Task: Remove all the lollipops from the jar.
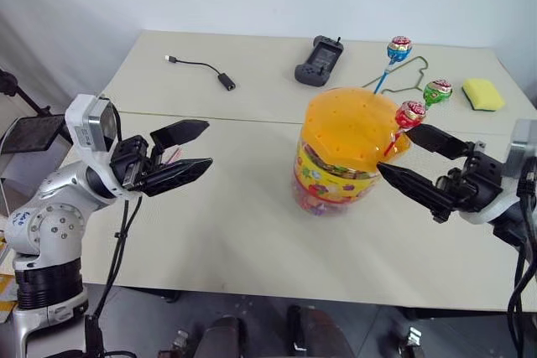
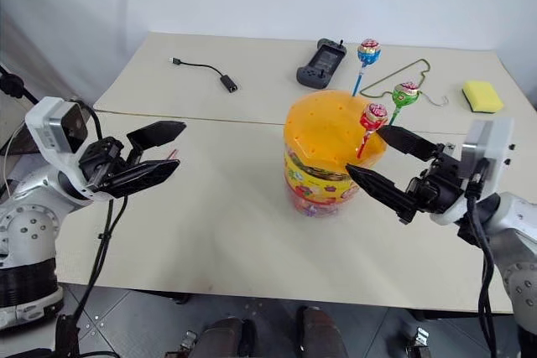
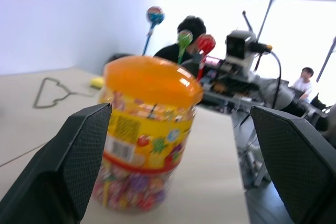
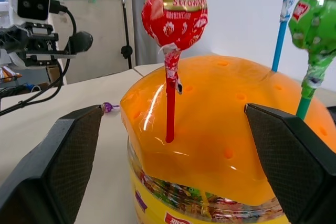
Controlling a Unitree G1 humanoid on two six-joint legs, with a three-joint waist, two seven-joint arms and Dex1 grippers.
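Observation:
The jar [image 1: 340, 175] stands mid-table, clear, with a yellow label and a domed orange lid [image 1: 352, 123] dotted with holes. Three lollipops stand upright in the lid: red [image 1: 410, 113], green [image 1: 437, 90] and blue [image 1: 399, 48]. My right gripper [image 1: 395, 147] is open at the jar's right side. The red lollipop [image 4: 174, 11] and its stick rise ahead between the spread fingers, untouched. My left gripper [image 1: 207, 145] hangs open and empty above the table, well left of the jar [image 3: 147, 145]. A small purple lollipop [image 4: 107, 107] lies on the table on that side.
At the table's far side lie a black cable [image 1: 201, 69], a dark handheld controller [image 1: 319, 60], a wire hanger [image 1: 407, 77] and a yellow sponge [image 1: 482, 94]. A seam [image 1: 235, 119] crosses the tabletop. People [image 3: 304, 80] sit in the room beyond.

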